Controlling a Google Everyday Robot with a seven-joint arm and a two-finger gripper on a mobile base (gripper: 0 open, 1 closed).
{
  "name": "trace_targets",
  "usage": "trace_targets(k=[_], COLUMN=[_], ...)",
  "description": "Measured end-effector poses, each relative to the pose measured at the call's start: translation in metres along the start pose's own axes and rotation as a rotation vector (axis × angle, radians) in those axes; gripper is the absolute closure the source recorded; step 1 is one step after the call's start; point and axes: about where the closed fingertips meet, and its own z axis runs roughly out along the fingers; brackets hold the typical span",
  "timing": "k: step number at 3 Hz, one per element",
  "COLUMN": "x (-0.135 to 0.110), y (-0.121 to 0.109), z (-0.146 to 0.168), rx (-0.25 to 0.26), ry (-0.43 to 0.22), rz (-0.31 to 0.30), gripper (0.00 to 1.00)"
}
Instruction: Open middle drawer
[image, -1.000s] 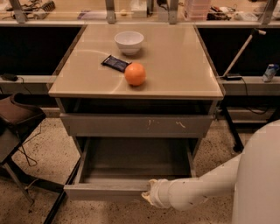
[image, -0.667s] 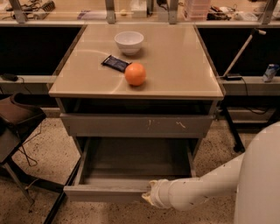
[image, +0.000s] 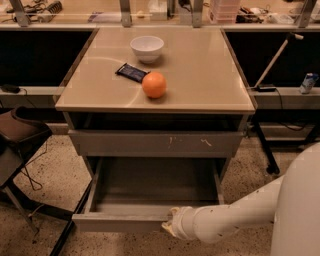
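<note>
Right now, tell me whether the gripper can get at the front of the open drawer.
Probably yes. The gripper sits right at the front edge of the open drawer, near its middle, and nothing shows between them.

Plain grey for the middle drawer (image: 150, 186), with the cream-white gripper (image: 172, 228) at its front edge. Grey with white scratches for the drawer front (image: 125, 143) above. Tan tabletop (image: 200, 75), orange fruit (image: 154, 85), white bowl (image: 147, 48), dark packet (image: 132, 72)
</note>
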Motion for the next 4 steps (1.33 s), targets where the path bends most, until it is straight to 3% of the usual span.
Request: trace_targets(k=[2, 4], x=[0.0079, 0.0055], y=[0.0153, 0.0146], z=[-0.0032, -0.0055], rx=[-0.021, -0.021], ry=[-0.012, -0.012], rz=[-0.016, -0.016], gripper=[1.0, 1.0])
